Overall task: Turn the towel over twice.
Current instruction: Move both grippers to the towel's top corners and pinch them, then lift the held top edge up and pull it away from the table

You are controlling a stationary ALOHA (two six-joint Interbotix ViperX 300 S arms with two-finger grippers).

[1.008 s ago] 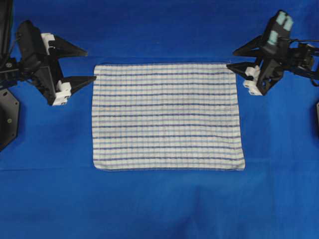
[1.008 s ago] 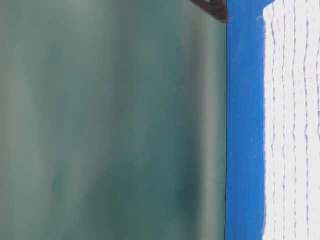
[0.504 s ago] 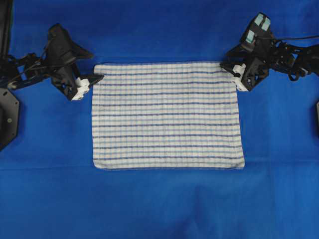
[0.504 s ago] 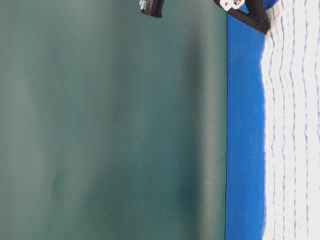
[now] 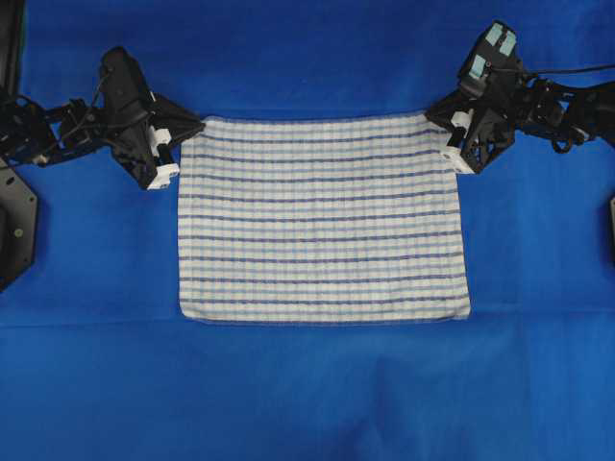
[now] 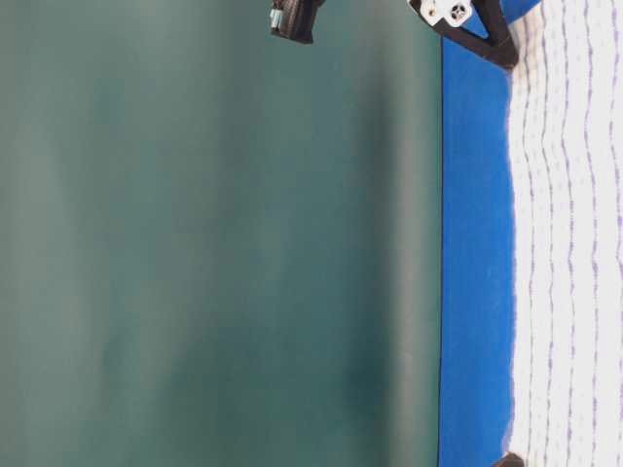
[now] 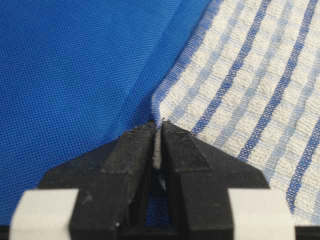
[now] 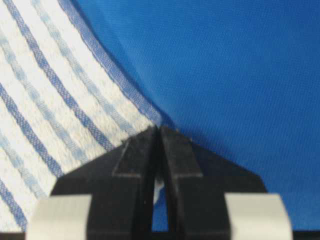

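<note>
Towel [image 5: 322,219] lying flat and spread out mid-tabletop, striped side up, on the plain blue cloth [image 5: 307,394] covering the tabletop. No containers anywhere, just cloth on cloth.

Left tool [image 5: 181,144] down at the towel's far-left corner, jaws pressed together with the corner tip pinched between them; from the left wrist view [image 7: 158,131] can see the hem tucked right into the slit, with the edge lifting off the blue cloth a bit. Right tool [image 5: 444,134] same deal at the far-right corner, clamped on that corner tip [image 8: 158,131], hem curving up into the jaws.

Far edge of the towel pulled slightly taut and bowed between the two corners; near edge sitting straight and undisturbed. Nothing lying on the towel or beside it, nothing blocking either arm. From table level, just the right tool [image 6: 501,53] at the towel's edge [image 6: 569,243], the tip of the left one, and a blurry dark green backdrop [image 6: 214,243] behind.
</note>
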